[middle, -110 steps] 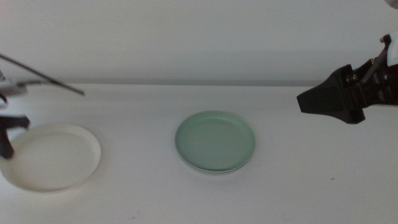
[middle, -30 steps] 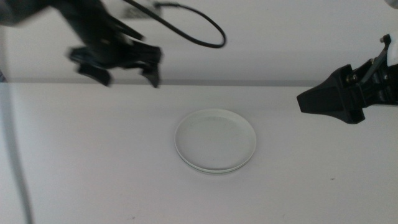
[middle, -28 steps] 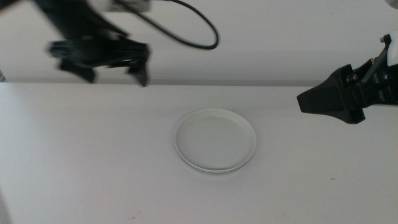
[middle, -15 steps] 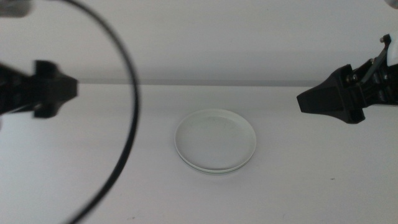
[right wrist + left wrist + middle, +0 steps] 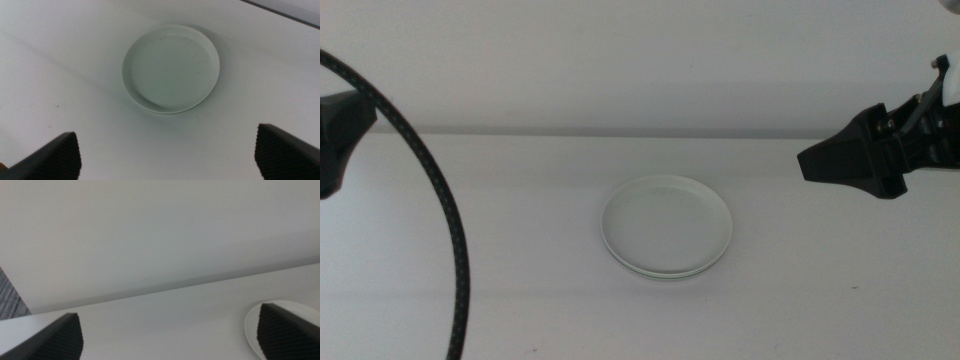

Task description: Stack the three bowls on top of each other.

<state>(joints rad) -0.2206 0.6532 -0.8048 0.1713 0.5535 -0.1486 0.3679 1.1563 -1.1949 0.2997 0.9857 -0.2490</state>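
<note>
A stack of bowls (image 5: 666,226) sits at the middle of the table. The cream-white bowl (image 5: 170,67) is on top, and a thin pale green rim (image 5: 665,273) shows under it. The grey bowl is hidden. My left gripper (image 5: 332,130) is raised at the far left edge, well away from the stack, with its jaws open and empty (image 5: 170,340). The stack's edge (image 5: 252,330) shows beside one jaw. My right gripper (image 5: 807,164) hangs open and empty above the table's right side, looking down on the stack (image 5: 167,157).
A black cable (image 5: 445,230) from the left arm arcs down across the left of the middle view. The white table (image 5: 520,300) meets a pale wall at the back.
The cream-white bowl, earlier alone at the left, now lies on the green bowl. In the last second the left arm drifted slightly further left.
</note>
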